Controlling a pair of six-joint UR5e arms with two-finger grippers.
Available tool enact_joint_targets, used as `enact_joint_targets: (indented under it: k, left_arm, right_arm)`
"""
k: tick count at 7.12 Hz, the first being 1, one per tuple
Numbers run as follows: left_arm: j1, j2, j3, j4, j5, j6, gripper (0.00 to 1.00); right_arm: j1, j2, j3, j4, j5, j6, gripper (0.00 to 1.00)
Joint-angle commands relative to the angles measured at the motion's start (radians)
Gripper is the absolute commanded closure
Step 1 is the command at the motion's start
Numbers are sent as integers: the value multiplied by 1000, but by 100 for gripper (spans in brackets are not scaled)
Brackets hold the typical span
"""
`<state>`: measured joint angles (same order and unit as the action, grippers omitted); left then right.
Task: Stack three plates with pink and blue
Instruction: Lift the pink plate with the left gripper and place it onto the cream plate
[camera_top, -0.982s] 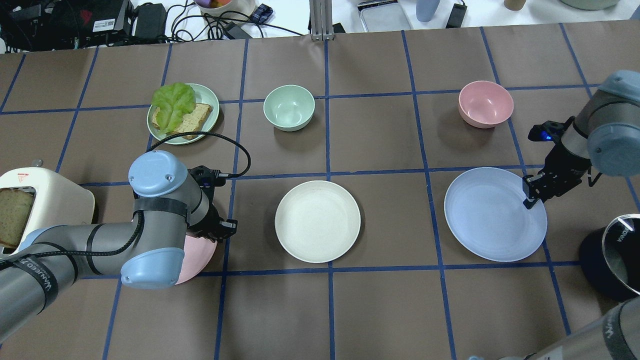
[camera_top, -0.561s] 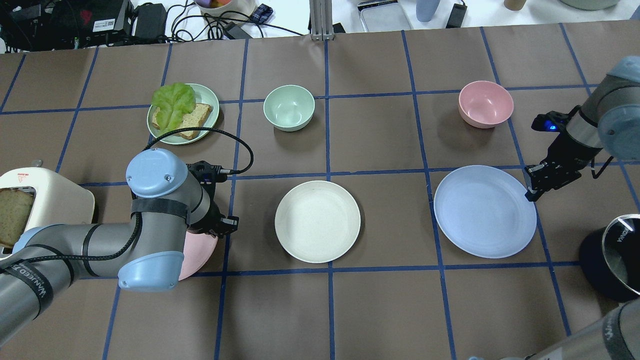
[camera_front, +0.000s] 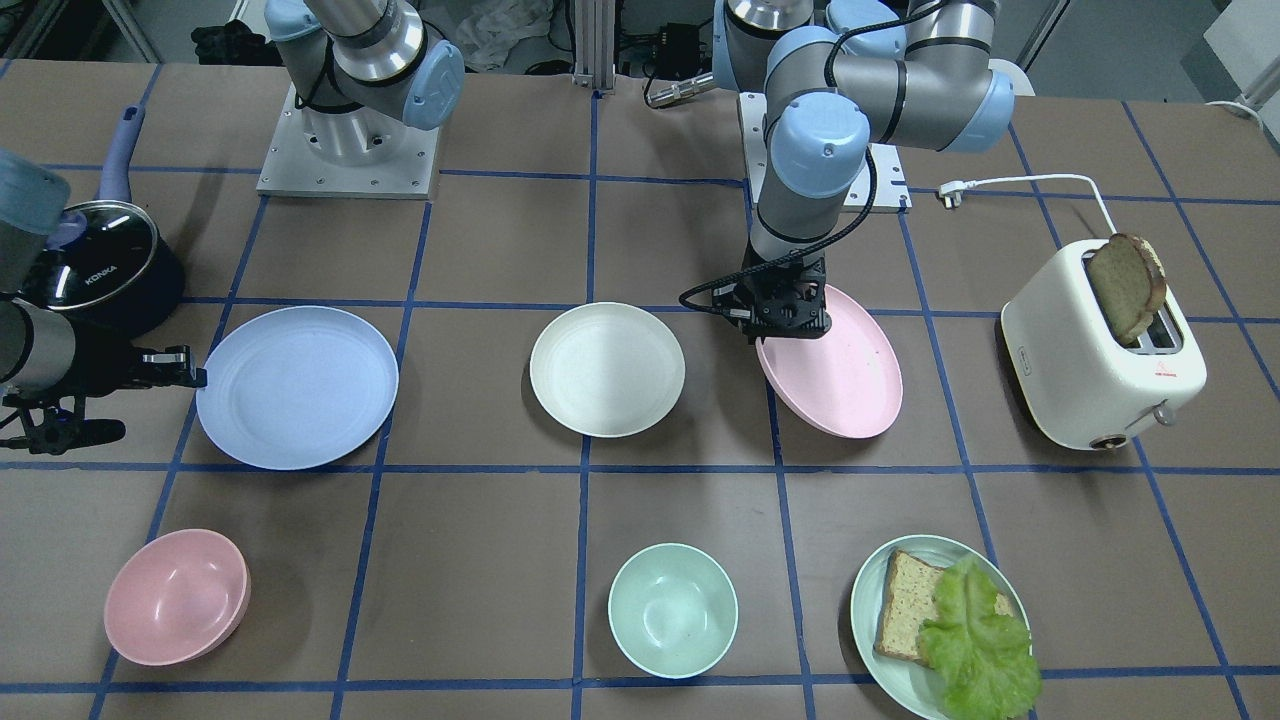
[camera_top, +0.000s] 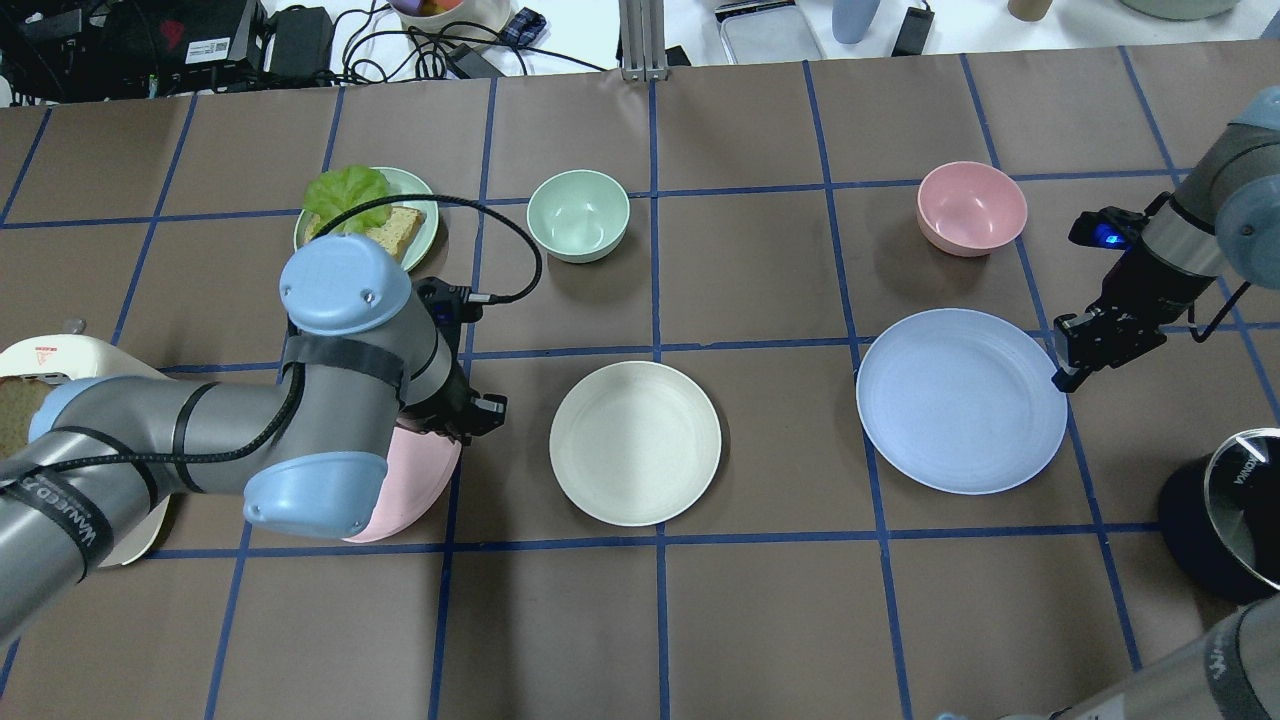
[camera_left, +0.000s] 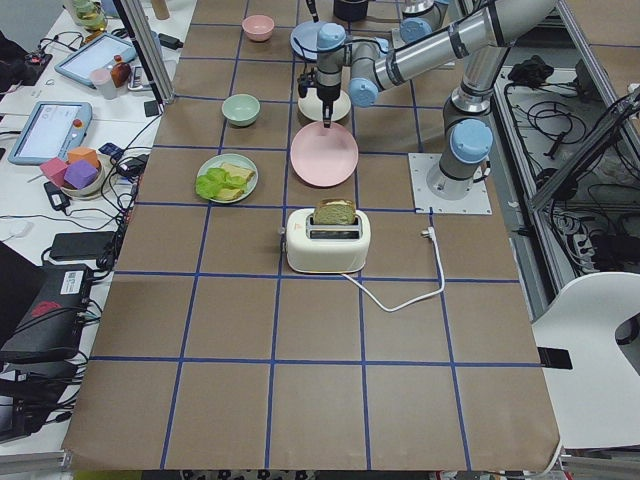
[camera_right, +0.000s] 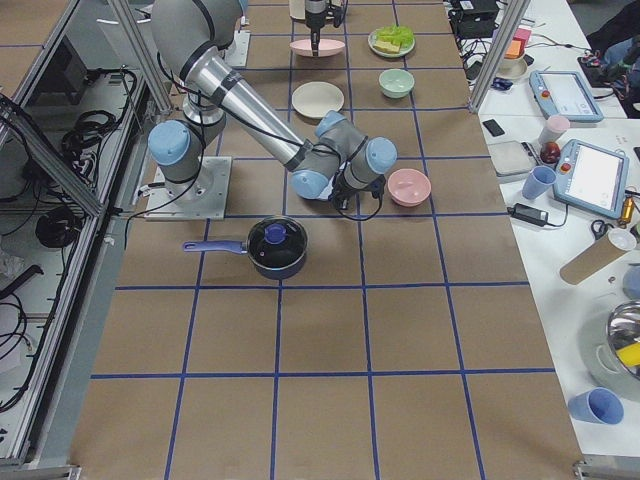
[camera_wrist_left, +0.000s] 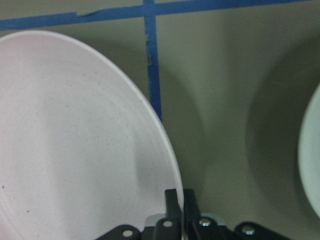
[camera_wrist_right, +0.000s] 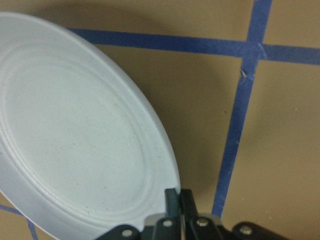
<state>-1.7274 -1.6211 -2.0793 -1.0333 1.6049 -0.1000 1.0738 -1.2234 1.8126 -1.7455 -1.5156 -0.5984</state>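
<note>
On the left, the left tool (camera_top: 470, 415) is clamped narrowly on the rim of the pink plate (camera_top: 420, 490), at the edge that faces the middle of the worktop (camera_top: 760, 620). The wrist view shows its two fingers nearly together with the rim between them. The plate hangs tilted, its gripped edge raised and a shadow beneath, which suggests it is being carried rather than dragged. The toaster (camera_front: 1090, 380) stands near its outer side, so the open room lies toward the centre.

In the middle, the cream plate (camera_top: 635, 443) lies flat and untouched, a likely base for the stack. A bare strip of worktop separates it from the pink plate, and a wider one from the blue. The green plate (camera_top: 415, 215) with bread and lettuce, the green bowl (camera_top: 578, 215) and the pink bowl (camera_top: 972, 207) sit in the far row, well apart from the line between the three plates.

On the right, the right tool (camera_top: 1065, 375) pinches the outer rim of the blue plate (camera_top: 960, 400) in the same narrow grip, with a shadow showing under that plate too. Holding it by the far edge leaves the leading edge free to pass over the cream plate. The black pot (camera_top: 1200, 530) stands near the right arm, outside that path.
</note>
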Motion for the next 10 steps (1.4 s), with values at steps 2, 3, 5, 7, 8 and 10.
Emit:
enact_joint_targets:
  k: [2,3,5,7,8,10]
  left_arm:
    - [-159,-31,192,-154,-10,-174,100]
    - [-205,-63,229,-143,-11,-267,100]
    - [-321,-168,351,-152,-10,-404,100]
    - [-385,-261,393,-101,-8,-493,100]
    - [-405,-281,403,-102,1,-504,100]
    - [-411,-318,403,-84,-2,-527,100]
  right_arm:
    - [-3,5,-41,85,49,-14,100]
    - [-5,5,-56,122,51,-17,100]
    - [-6,5,-64,147,51,-53,100]
    - [-12,5,-65,146,52,-66,100]
    - [-18,7,-67,146,52,-66,100]
    - [-20,7,-67,144,63,-66,100]
